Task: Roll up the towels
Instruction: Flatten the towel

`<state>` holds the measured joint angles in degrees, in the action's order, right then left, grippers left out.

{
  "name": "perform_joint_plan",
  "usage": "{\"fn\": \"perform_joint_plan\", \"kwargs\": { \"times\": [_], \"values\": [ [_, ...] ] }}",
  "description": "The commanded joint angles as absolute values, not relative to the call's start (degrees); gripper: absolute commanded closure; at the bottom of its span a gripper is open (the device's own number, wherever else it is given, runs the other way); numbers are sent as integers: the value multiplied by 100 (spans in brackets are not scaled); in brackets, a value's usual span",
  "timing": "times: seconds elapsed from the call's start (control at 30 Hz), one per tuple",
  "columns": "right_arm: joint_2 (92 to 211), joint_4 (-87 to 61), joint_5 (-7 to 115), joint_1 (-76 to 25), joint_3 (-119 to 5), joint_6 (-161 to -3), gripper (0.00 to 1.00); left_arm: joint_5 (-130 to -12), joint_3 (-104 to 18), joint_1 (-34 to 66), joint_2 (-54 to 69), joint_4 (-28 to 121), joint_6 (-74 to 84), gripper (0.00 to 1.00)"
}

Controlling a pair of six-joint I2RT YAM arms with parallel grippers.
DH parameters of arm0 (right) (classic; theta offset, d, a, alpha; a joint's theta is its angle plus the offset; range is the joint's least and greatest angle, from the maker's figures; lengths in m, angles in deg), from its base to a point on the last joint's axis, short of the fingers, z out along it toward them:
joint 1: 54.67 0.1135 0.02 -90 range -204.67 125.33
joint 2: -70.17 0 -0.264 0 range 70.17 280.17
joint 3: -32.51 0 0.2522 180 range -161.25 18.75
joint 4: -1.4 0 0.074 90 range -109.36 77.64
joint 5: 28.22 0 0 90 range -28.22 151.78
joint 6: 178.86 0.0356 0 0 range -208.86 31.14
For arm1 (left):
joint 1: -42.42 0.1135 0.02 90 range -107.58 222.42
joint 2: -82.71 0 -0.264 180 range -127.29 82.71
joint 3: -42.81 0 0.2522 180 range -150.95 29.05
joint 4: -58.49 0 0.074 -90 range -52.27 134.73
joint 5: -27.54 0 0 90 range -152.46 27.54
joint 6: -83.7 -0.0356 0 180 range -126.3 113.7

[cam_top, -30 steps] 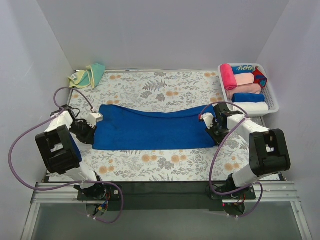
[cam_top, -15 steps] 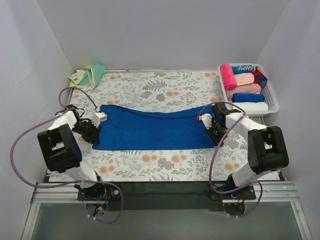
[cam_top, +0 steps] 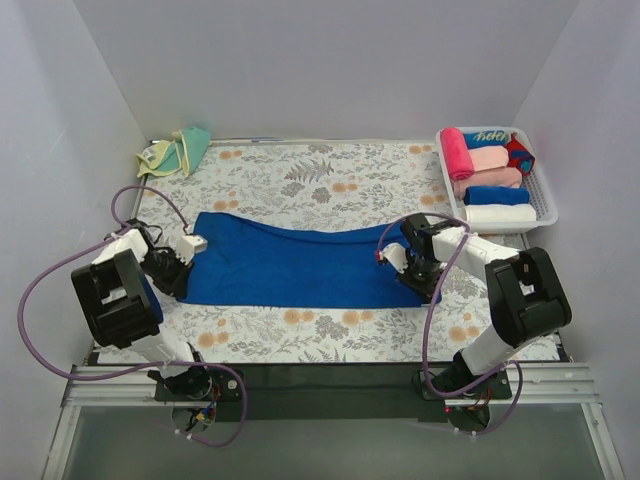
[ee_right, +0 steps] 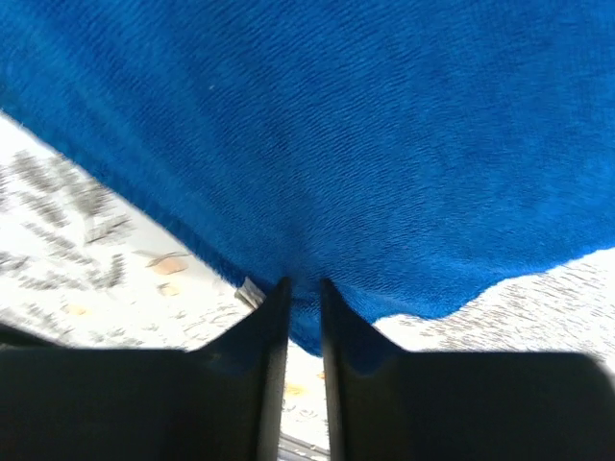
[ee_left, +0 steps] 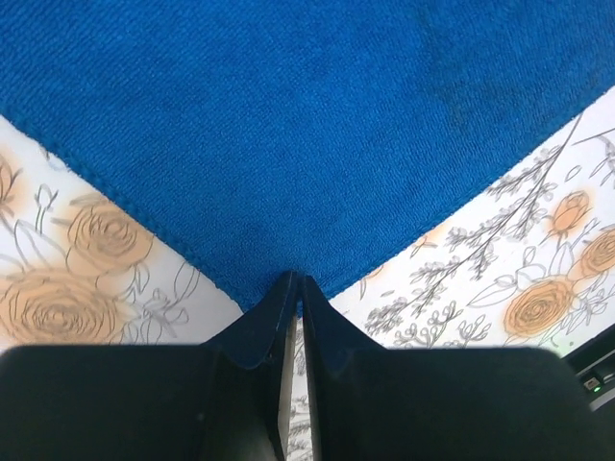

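The royal blue towel point(cam_top: 300, 265) lies flat as a long strip across the middle of the flowered table. My left gripper point(cam_top: 180, 282) is shut on its near left corner; in the left wrist view the fingertips point(ee_left: 288, 288) pinch the corner tip of the towel point(ee_left: 307, 125). My right gripper point(cam_top: 420, 288) is starting to open on the right end; in the right wrist view the gripper point(ee_right: 303, 288) holds a fold of the towel point(ee_right: 336, 134) a little above the table. The pale yellow towel with the teal patch point(cam_top: 175, 150) lies bunched at the back left corner.
A white basket point(cam_top: 547, 210) at the back right holds several rolled towels in pink, peach, blue and white. Grey walls close in the table on three sides. Purple cables loop from both arms.
My right gripper has moved left and nearer, carrying the towel's right end inward. My left gripper has shifted slightly nearer with the left corner.
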<state>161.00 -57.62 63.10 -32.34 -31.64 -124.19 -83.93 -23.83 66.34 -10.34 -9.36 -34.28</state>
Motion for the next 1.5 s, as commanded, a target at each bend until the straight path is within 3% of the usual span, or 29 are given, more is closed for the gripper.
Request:
{"fn": "perform_joint_plan", "kwargs": {
  "times": [0.0, 0.07, 0.1, 0.2, 0.33, 0.5, 0.73, 1.1, 1.47],
  "values": [
    [16325, -6448, 5449, -3094, -3073, -12428, 76, -7784, -2473, 6826, -931, -949, -3706, 94],
    [16220, -6553, 5396, -3111, -3371, -12393, 71, -7993, -2700, 6826, -939, -1081, -3706, 93],
    [16167, -6588, 5317, -3146, -3537, -12341, 63, -8065, -2807, 6826, -940, -1230, -3671, 91],
    [15974, -6782, 5115, -3243, -4389, -12279, 54, -8434, -3395, 6835, -983, -1511, -3574, 82],
    [16052, -6782, 5166, -3507, -5602, -12025, 55, -8759, -4011, 6800, -1080, -1723, -3373, 76],
    [16859, -6519, 5562, -3841, -6955, -11637, 64, -9041, -4231, 6642, -1080, -1557, -3153, 72],
    [18204, -6089, 5993, -4052, -7985, -11593, 62, -9234, -3916, 6238, -1010, -1407, -2828, 63],
    [19225, -5798, 5861, -4008, -8496, -11646, 56, -9199, -3555, 6061, -1062, -1047, -2634, 60],
    [19322, -5657, 5650, -3797, -8162, -11786, 56, -9190, -3520, 6053, -1300, -862, -2458, 60]
  ]
}}
